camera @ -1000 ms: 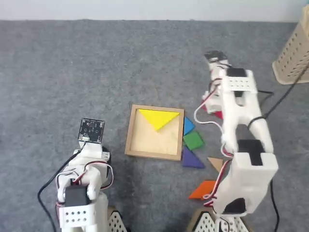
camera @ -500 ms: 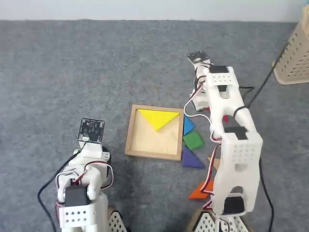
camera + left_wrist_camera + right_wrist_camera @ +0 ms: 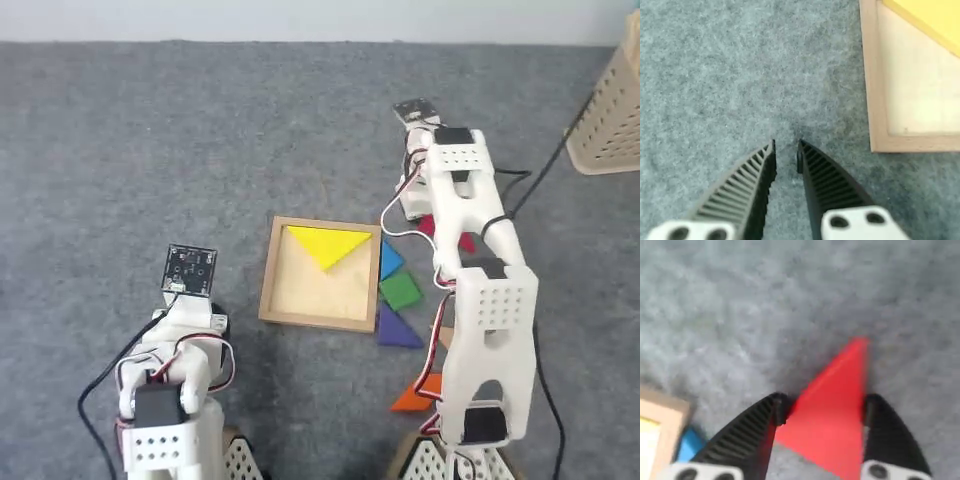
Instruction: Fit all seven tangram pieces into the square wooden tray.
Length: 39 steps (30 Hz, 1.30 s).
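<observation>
Table: grey felt-like surface (image 3: 150, 150) carrying all the items.
Left arm: white arm (image 3: 165, 400) at the near left corner, well apart from the pieces.
Left gripper: (image 3: 786, 147) low over bare table just beside the tray's outer edge; jaws almost together with a narrow slit between the tips and nothing held.
Square wooden tray: (image 3: 268, 275) flat at mid-table between the two arms; a corner of its rim (image 3: 869, 75) also appears in the left wrist view.
Yellow triangle: (image 3: 327, 244) lies inside the tray, long edge against the far rim and point towards the tray's middle.
Blue piece: (image 3: 389, 259) on the table, touching the tray's right rim.
Green piece: (image 3: 401, 291) on the table, just beside the blue piece on its near side.
Purple triangle: (image 3: 397, 329) on the table at the tray's near right corner.
Orange piece: (image 3: 418, 392) nearest the right arm's base, partly hidden by it.
Red triangle: (image 3: 832, 405) right of the tray, beyond the blue piece, mostly hidden under the arm in the high view.
Right gripper: (image 3: 825, 406) jaws clamped on the red triangle, one on each side edge.
Right arm: (image 3: 480, 300) stretched out over the loose pieces.
Beige perforated container: (image 3: 610, 110) at the far right edge.
</observation>
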Available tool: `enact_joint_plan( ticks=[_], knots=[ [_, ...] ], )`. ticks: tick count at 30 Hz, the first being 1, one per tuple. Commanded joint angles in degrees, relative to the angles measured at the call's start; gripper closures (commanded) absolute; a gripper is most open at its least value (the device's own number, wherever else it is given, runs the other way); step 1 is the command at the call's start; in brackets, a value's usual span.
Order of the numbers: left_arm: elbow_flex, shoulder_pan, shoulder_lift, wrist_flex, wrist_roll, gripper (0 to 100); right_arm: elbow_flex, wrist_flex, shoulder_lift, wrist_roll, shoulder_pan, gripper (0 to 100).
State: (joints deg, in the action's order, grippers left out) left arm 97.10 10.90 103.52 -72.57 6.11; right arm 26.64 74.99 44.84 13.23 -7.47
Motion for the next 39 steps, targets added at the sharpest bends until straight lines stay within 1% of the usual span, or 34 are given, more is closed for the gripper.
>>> enact_joint_plan(
  ticks=[1,4,10,14,18,19,22,24,26,28,31,33,35,39],
  knots=[
    [-0.57,-0.09,1.23,0.0,-0.44,93,1.67,0.66,0.22,-0.79,0.57,81.0],
    [-0.57,-0.09,1.23,0.0,-0.44,93,1.67,2.24,0.04,-0.88,0.48,81.1],
    [-0.57,-0.09,1.23,0.0,-0.44,93,1.23,6.73,-5.93,-0.62,0.22,81.2],
    [-0.57,-0.09,1.23,0.0,-0.44,93,0.18,8.75,-8.66,1.32,0.31,81.2],
    [-0.57,-0.09,1.23,0.0,-0.44,93,-3.08,7.16,-11.82,1.85,0.4,86.6],
    [-0.57,-0.09,1.23,0.0,-0.44,93,-3.96,6.81,-13.14,2.99,0.4,87.1],
    [-0.57,-0.09,1.23,0.0,-0.44,93,-7.65,7.16,-17.89,7.03,-0.13,83.1],
    [-0.57,-0.09,1.23,0.0,-0.44,93,-11.52,6.55,-21.85,8.44,-0.31,81.0],
    [-0.57,-0.09,1.23,0.0,-0.44,93,-16.18,5.41,-26.07,10.64,-0.4,80.3],
    [-0.57,-0.09,1.23,0.0,-0.44,93,-21.71,3.3,-29.49,14.77,-0.4,79.9],
    [-0.57,-0.09,1.23,0.0,-0.44,93,-30.42,-1.98,-31.52,19.52,-1.1,73.8],
    [-0.57,-0.09,1.23,0.0,-0.44,93,-34.81,-6.9,-31.25,20.92,-1.89,70.0],
    [-0.57,-0.09,1.23,0.0,-0.44,93,-37.63,-10.33,-30.55,22.24,-3.21,69.1],
    [-0.57,-0.09,1.23,0.0,-0.44,93,-38.24,-12.79,-28.62,22.42,-5.14,69.1]
  ],
)
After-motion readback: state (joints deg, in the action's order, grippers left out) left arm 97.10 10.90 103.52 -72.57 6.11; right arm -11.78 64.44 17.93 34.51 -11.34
